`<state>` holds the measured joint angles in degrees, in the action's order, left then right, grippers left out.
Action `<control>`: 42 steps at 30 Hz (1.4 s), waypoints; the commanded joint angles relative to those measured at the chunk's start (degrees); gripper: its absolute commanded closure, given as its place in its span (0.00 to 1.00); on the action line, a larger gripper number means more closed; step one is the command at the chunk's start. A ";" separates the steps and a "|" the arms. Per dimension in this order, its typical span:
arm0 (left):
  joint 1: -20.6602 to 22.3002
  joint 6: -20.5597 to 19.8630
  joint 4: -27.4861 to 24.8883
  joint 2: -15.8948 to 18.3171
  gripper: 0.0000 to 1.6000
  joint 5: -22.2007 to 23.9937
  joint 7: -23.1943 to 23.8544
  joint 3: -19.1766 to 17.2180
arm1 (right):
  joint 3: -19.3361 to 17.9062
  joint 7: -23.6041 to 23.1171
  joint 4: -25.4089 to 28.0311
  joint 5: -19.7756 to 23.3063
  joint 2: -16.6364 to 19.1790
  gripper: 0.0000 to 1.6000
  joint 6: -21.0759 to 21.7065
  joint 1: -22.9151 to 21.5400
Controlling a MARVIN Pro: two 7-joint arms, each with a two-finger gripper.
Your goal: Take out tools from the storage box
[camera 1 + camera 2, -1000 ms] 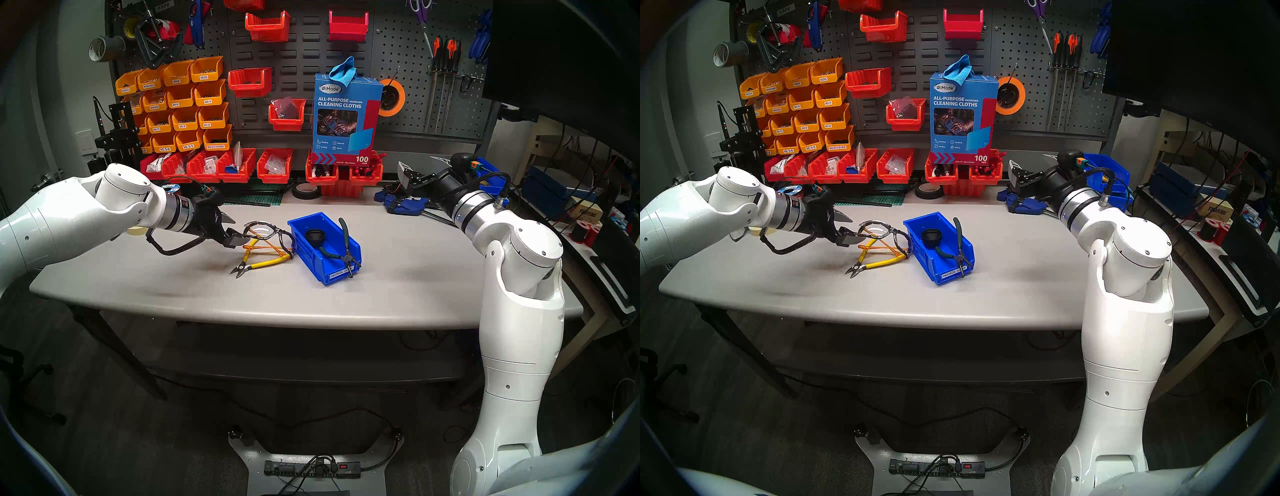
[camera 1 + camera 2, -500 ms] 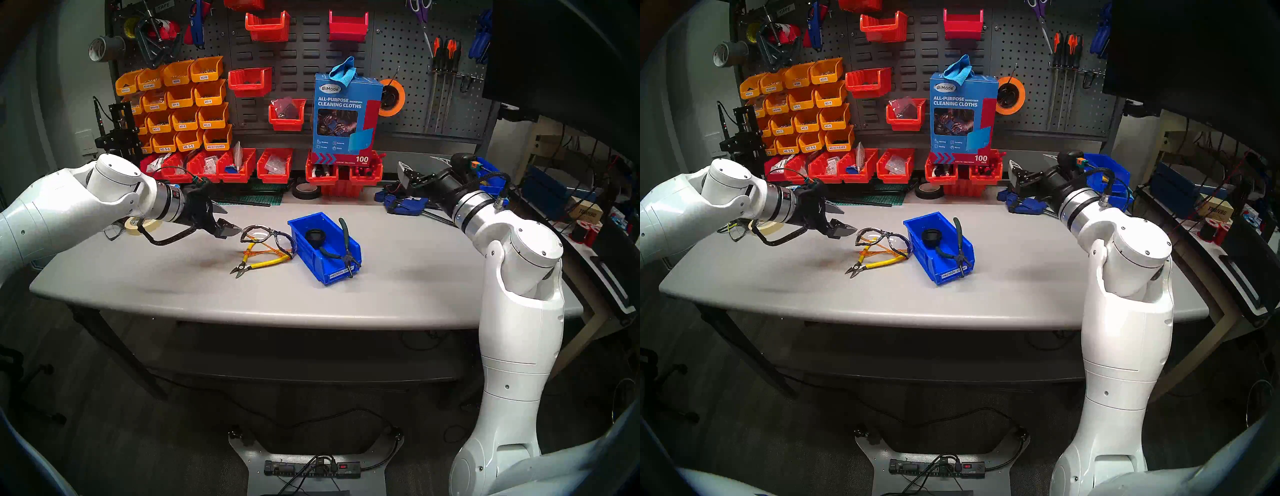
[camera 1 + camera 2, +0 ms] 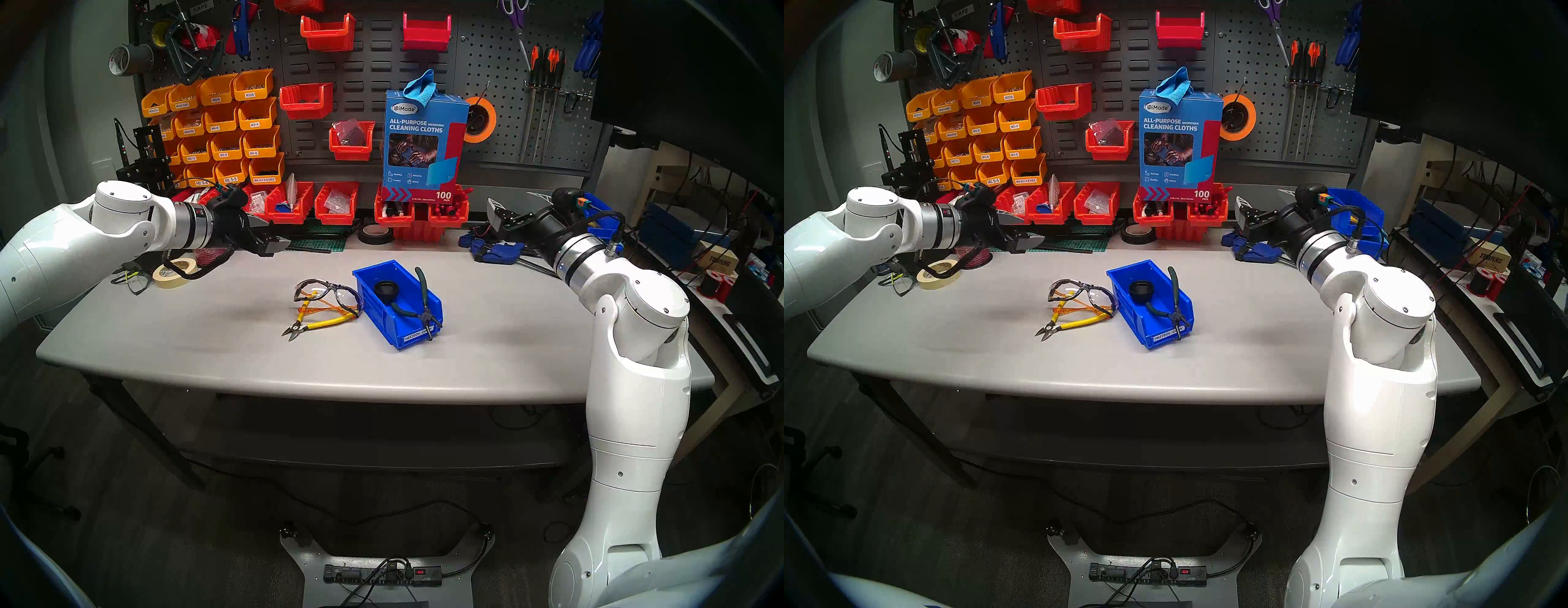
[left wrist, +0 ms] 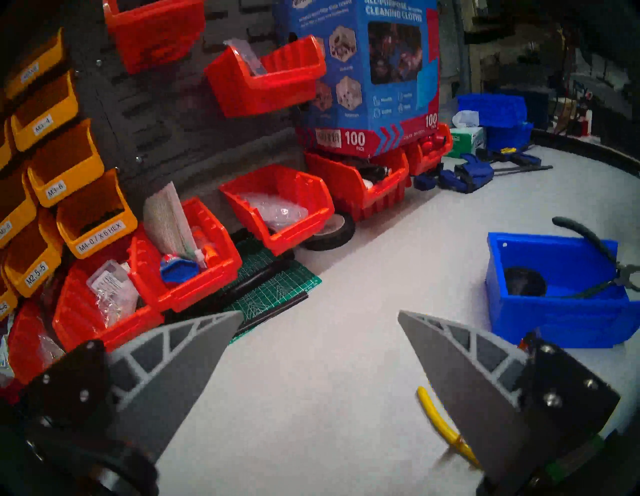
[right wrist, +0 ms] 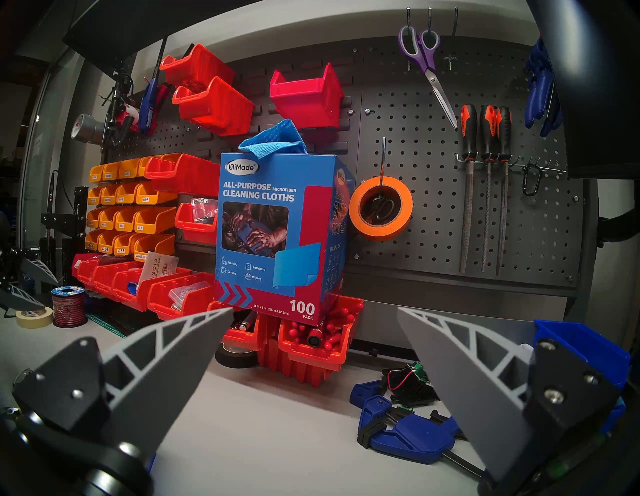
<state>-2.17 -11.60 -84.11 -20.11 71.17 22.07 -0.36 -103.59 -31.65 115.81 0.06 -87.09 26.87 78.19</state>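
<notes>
Your left claw (image 3: pixel 271 240) has just lifted away from the clear safety glasses with the orange-and-black frame (image 3: pixel 326 293), and it now hangs spread and empty, up and to the left of the small open-top blue plastic bin with the white label strip (image 3: pixel 399 303); the glasses lie on the grey bench (image 3: pixel 509 339) touching the bin's left wall, resting over the yellow-handled cutters (image 3: pixel 316 322) that sit just left of the bin; so, as I judge it, two tools are out and that placement is finished. Inside the bin you still have the small black round cup-shaped piece (image 3: pixel 385 291) toward its rear, and the dark green-handled pliers (image 3: pixel 413 305) lying slantwise with their nose over the labelled front lip; both remain to be taken. Your right claw (image 5: pixel 315 311) is spread wide, empty, well to the right of the bin and behind it; the pliers' handles look the easier next grasp.
</notes>
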 commanded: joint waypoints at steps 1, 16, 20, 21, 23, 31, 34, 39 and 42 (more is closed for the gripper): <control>-2.43 4.86 -3.85 6.40 0.00 6.73 -5.63 -1.67 | 0.10 -0.03 0.68 0.09 0.00 0.00 -0.15 -0.73; -11.50 16.98 -12.22 11.59 0.00 15.89 -20.33 4.43 | -0.09 -0.38 0.64 -0.25 -0.30 0.00 -0.18 -0.74; -12.99 20.26 -12.90 12.14 0.00 16.98 -24.30 6.14 | -0.13 -0.46 0.65 -0.35 -0.38 0.00 -0.19 -0.76; -13.25 20.92 -13.08 12.26 0.00 17.19 -25.15 6.45 | -0.14 -0.48 0.65 -0.38 -0.40 0.00 -0.19 -0.77; -13.78 23.66 -13.60 12.50 0.00 17.57 -28.35 7.19 | -0.16 -0.53 0.66 -0.43 -0.45 0.00 -0.19 -0.78; -15.17 29.55 -15.36 13.20 0.00 15.72 -35.97 8.97 | -0.24 -0.69 0.67 -0.59 -0.60 0.00 -0.20 -0.82; -15.74 33.01 -16.79 13.42 0.00 14.68 -40.17 9.50 | -0.26 -0.75 0.68 -0.65 -0.66 0.00 -0.20 -0.85; -16.56 36.64 -18.41 13.66 0.00 12.37 -44.82 9.93 | -0.30 -0.84 0.69 -0.76 -0.75 0.00 -0.19 -0.89; -17.19 39.27 -19.41 13.77 0.00 10.46 -48.11 10.21 | -0.33 -0.90 0.70 -0.83 -0.81 0.00 -0.18 -0.92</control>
<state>-18.85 21.87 -101.40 -6.94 85.18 -20.25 9.96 -104.04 -32.55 115.79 -0.87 -87.92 26.82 78.10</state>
